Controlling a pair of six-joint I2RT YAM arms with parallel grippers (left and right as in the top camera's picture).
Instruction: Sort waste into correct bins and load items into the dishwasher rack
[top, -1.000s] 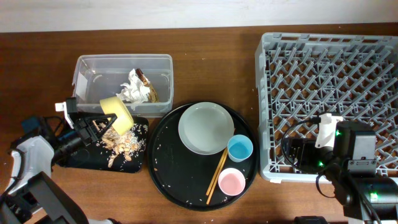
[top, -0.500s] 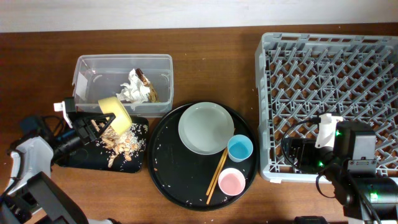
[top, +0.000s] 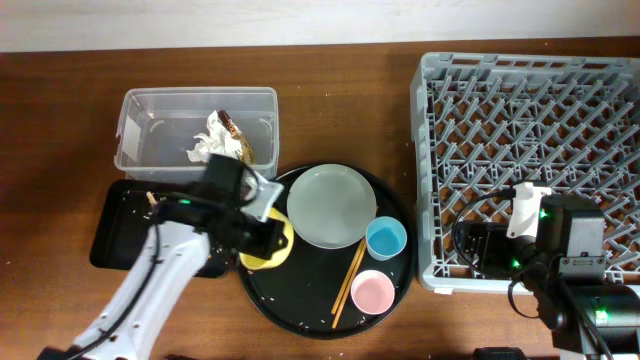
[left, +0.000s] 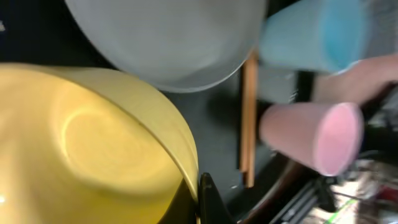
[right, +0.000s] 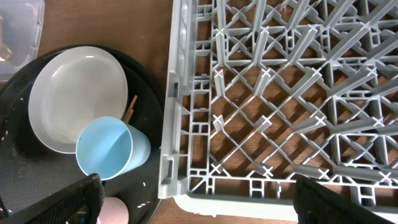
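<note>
From overhead, the left gripper (top: 268, 240) is hanging over the left part of the large round black tray (top: 290, 305). The small yellow bowl (top: 257, 262) is showing just beneath it, close beside the pale grey-green round plate (top: 331, 205). The light blue cup (top: 386, 238) and the pink cup (top: 372, 291) are standing on the tray's right side, with the pair of thin wooden chopsticks (top: 350, 275) lying slantwise between plate and cups. Behind the tray, the clear rectangular plastic tub (top: 150, 140) is holding crumpled white paper napkins (top: 208, 150) and a brown-gold wrapper (top: 236, 130). The shallow black rectangular tray (top: 110, 225) is lying in front of the tub, partly under the left arm. The large square grey plastic rack (top: 530, 110) is sitting at the right, with the right arm (top: 565, 240) over its near left corner. In the left wrist view the bowl is filling the lower left, and a dark finger (left: 208, 199) is pressing against its rim, so the grip is holding the bowl; whether the bowl is touching the tray cannot be told. The plate, both cups and the chopsticks are lying beyond it. In the right wrist view the right gripper (right: 199, 208) is hovering above the rack's corner, its fingers (right: 62, 202) spreading wide and gripping nothing, with the plate and blue cup at the left.
</note>
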